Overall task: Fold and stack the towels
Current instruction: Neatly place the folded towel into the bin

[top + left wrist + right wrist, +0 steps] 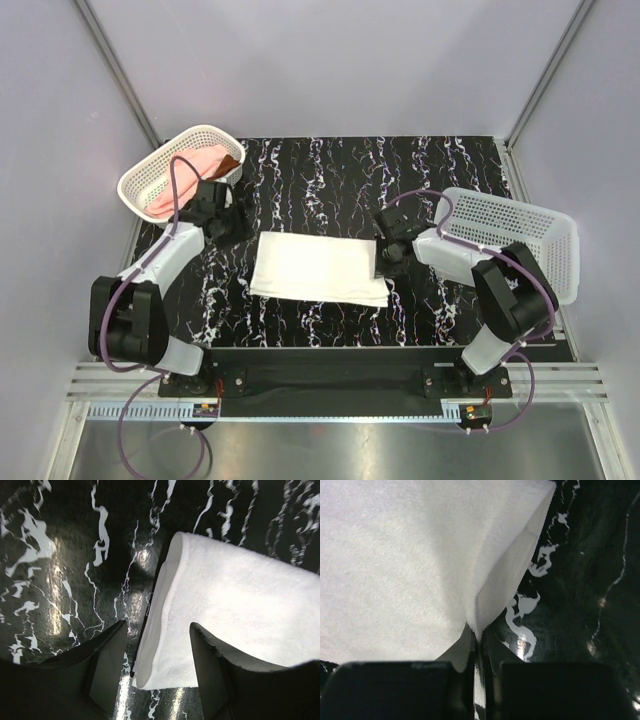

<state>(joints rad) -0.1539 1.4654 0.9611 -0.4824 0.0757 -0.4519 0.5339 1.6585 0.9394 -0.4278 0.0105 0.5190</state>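
White towel (318,266) folded once on table (330,185). Right hand (479,637) pinched shut on its edge. Left hand (157,626) partly open, empty. Pink towel (185,180), brown towel (232,160) unfolded in basket (128,190).

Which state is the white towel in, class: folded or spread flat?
Folded: the cream-white towel shows a rounded doubled edge in the left wrist view.

Overhead downward view; wrist views close on shared towel (318,268)
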